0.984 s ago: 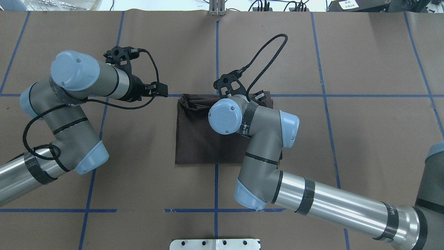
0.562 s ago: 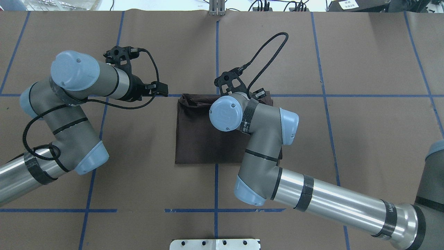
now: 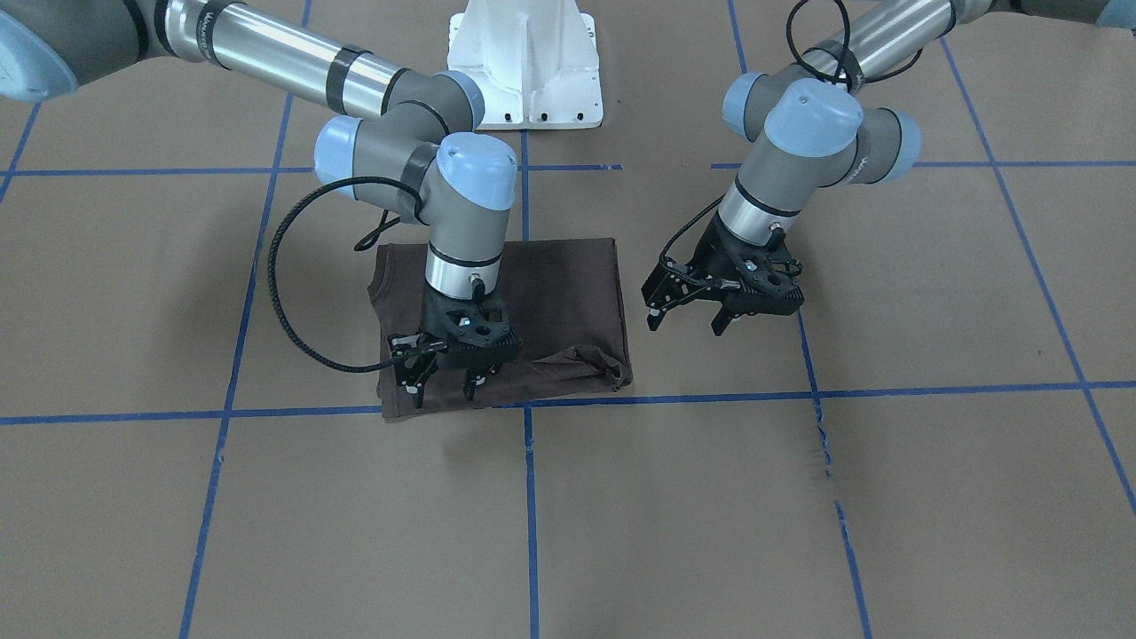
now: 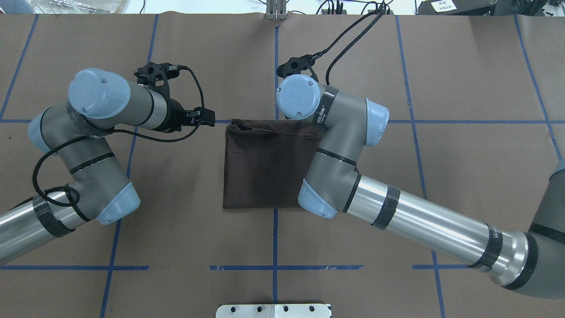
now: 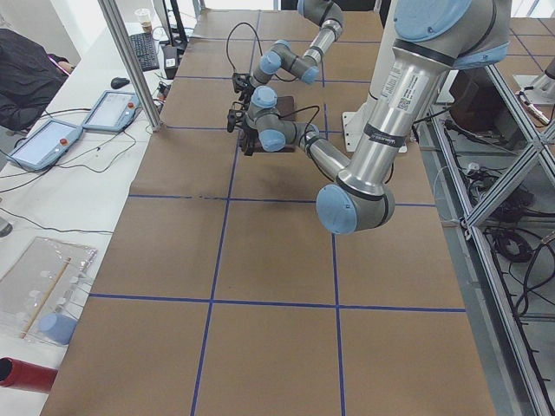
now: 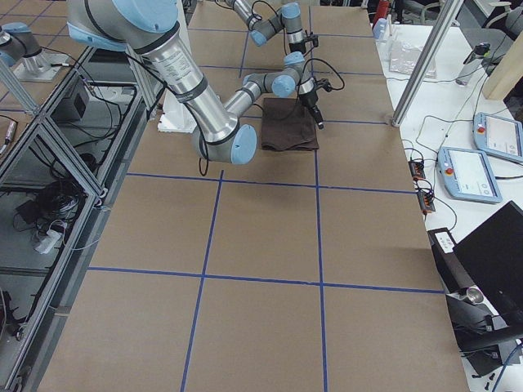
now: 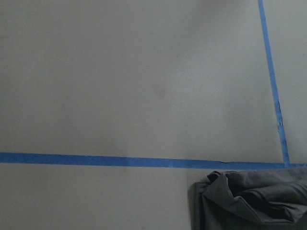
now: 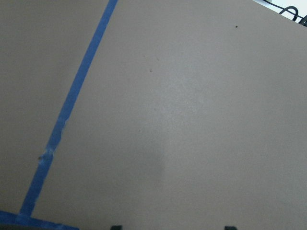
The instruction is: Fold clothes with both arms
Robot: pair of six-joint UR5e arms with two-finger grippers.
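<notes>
Left gripper (image 3: 683, 327) hangs just beside the T-shirt (image 4: 265, 168), at its rumpled far corner, jaws spread wide and empty. T-shirt lies folded in a flat rectangle on the brown table (image 4: 441, 66). Right gripper (image 3: 443, 393) hovers over its far edge, jaws likewise parted, holding nothing

One camera hangs behind the robot and looks down on the table (image 4: 463, 66); another faces it from across, steeply down, the white base (image 3: 524, 53) at the top. Two stand far back at the table's ends, looking along it. Each wrist carries a close one aimed down at the table; the left one shares a corner of the shirt (image 7: 249, 206) with the overhead
</notes>
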